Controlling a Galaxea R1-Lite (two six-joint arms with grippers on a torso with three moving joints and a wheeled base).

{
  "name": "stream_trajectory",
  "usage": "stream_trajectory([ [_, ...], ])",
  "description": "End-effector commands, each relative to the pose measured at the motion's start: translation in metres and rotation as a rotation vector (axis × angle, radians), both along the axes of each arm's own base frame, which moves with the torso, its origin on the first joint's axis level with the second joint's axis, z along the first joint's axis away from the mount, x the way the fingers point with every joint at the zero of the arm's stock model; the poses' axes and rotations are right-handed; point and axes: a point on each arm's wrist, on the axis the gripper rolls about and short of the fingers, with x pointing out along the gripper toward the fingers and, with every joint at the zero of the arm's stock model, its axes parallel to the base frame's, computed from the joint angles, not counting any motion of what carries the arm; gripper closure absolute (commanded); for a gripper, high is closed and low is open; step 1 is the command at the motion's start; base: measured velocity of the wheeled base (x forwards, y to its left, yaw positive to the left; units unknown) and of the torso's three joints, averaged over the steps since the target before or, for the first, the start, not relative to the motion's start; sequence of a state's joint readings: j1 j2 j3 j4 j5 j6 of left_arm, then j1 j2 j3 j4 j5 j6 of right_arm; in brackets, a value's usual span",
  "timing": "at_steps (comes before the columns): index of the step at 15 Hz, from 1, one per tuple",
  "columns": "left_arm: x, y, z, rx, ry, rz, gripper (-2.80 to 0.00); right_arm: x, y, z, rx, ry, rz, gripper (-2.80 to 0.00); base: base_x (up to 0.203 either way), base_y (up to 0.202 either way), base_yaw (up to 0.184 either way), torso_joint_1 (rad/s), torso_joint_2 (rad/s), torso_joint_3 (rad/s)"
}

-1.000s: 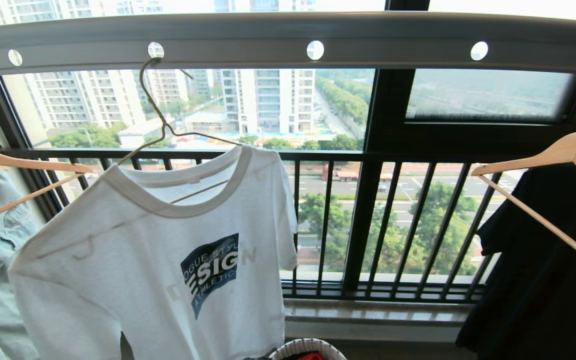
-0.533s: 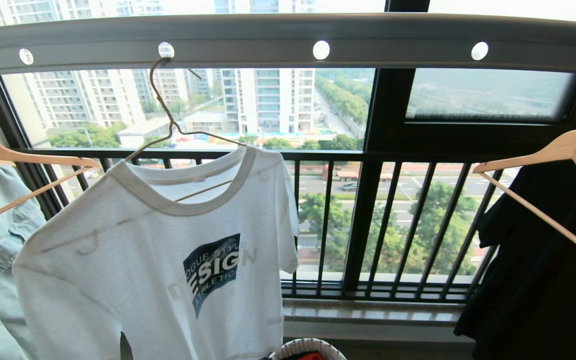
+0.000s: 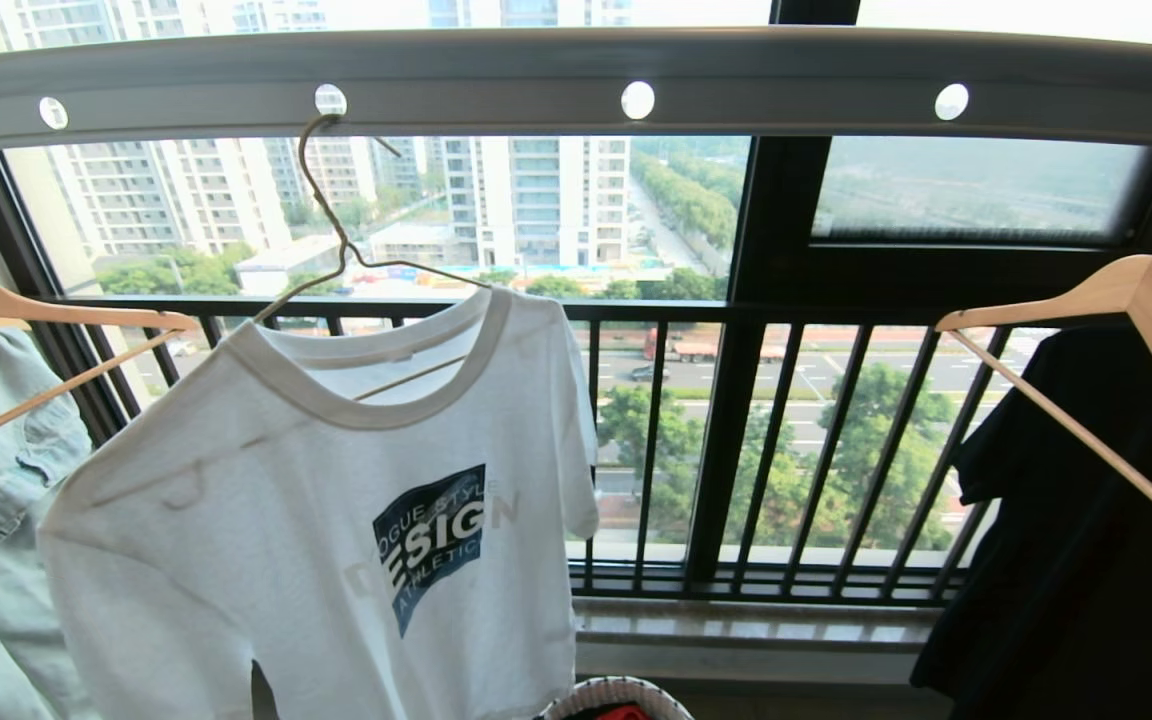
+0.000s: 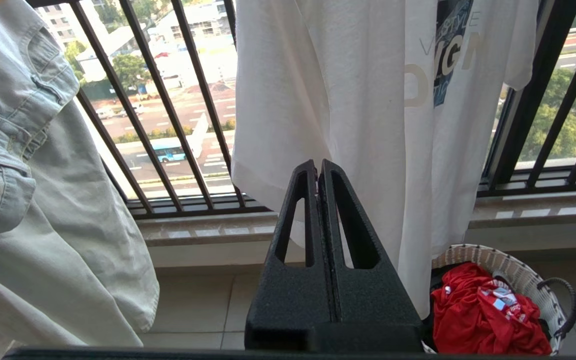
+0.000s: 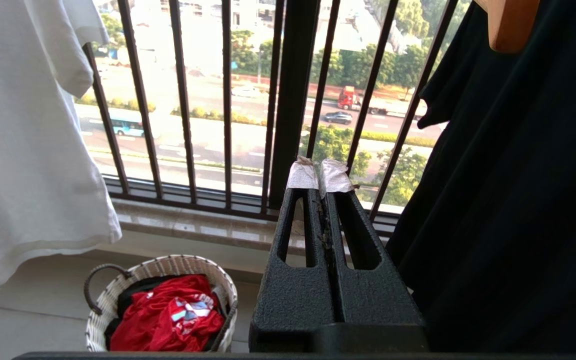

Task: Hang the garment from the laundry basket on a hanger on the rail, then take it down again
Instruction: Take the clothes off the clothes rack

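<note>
the rail (image 3: 576, 75) spans the top. the garment (image 3: 336, 520) hangs on the hanger (image 3: 336, 240), hooked at a rail hole, seemingly swung slightly right since before. the laundry basket (image 3: 616, 698) sits below. left gripper (image 4: 319, 167) and right gripper (image 5: 319, 172) are closed, empty.

window (image 3: 536, 200): daylit, towers and road seen | railing (image 3: 656, 450): dark bars | sill (image 3: 736, 630): pale stone | floor (image 4: 198, 310): light tiles
</note>
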State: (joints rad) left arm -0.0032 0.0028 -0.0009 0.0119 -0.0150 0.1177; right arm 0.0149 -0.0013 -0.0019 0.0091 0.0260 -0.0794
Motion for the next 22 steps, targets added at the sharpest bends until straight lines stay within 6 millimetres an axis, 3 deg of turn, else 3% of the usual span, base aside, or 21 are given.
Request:
stream_trajectory([
  [1, 0.0000, 0.0000, -0.0003, -0.023, 0.000, 0.002, 0.00, 0.0001, 0.0000, -0.0001, 0.000, 0.002, 0.001, 0.00, 0.000, 0.000, 0.000, 0.000, 0.00, 0.000],
  [4, -0.0001, 0.0001, -0.0003, -0.099, 0.001, 0.006, 0.00, 0.0001, 0.0000, -0.0001, 0.000, 0.002, 0.001, 0.00, 0.000, 0.000, 0.000, 0.000, 0.00, 0.000],
  [22, 0.0000, 0.0001, 0.0000, -0.101, -0.001, 0.007, 0.00, 0.0001, 0.0000, -0.0001, 0.000, 0.002, 0.001, 0.00, 0.000, 0.000, 0.000, 0.000, 0.00, 0.000],
])
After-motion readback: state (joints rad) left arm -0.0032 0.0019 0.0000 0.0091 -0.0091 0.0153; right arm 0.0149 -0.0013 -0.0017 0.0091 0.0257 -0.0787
